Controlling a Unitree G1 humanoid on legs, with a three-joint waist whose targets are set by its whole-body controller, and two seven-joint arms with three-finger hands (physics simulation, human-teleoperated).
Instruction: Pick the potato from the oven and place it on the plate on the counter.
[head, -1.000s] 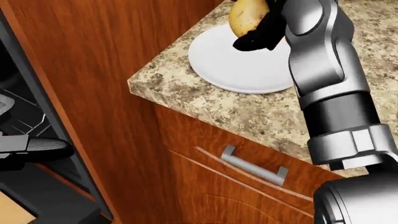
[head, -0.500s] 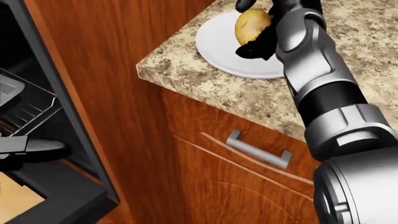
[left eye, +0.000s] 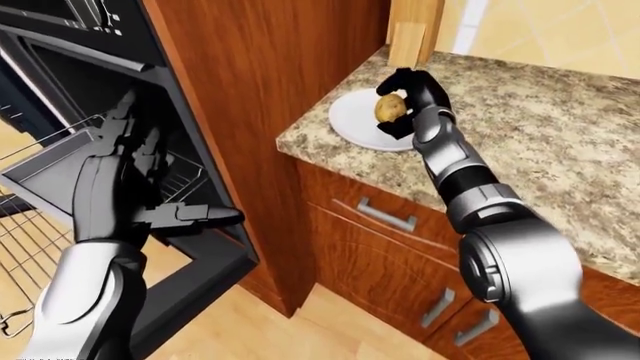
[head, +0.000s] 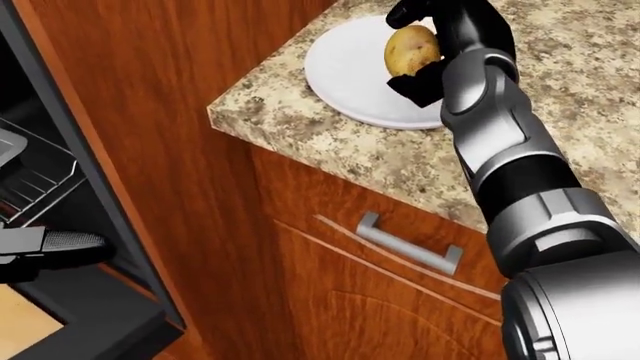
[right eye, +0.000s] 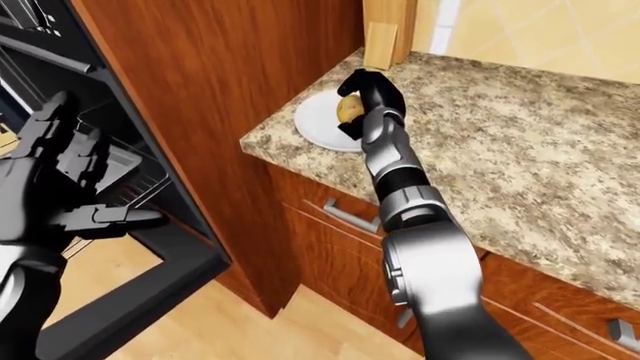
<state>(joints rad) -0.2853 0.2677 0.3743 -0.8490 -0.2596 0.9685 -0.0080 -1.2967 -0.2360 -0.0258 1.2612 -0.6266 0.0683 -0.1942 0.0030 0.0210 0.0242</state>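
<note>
The right robot hand (head: 432, 46) has its black fingers clamped around the potato (head: 412, 49), holding it over the white plate (head: 350, 71) on the granite bench (head: 590, 112). The left robot hand (left eye: 125, 161), fingers spread apart, hangs by the open oven (left eye: 60, 90).

The robot's right arm (head: 505, 161), running up the right side of the head view, is built of smooth, glossy silver-grey shells shaped like rounded cylinders, broken by a black band at mid-forearm and a blocky, faceted silver collar below it. Its black three-fingered right hand (head: 450, 45) has chunky, jointed fingers. At the left of the left-eye view, the grey left hand (left eye: 125, 176) sits on a dark grey forearm with a pale silver segment beneath.
</note>
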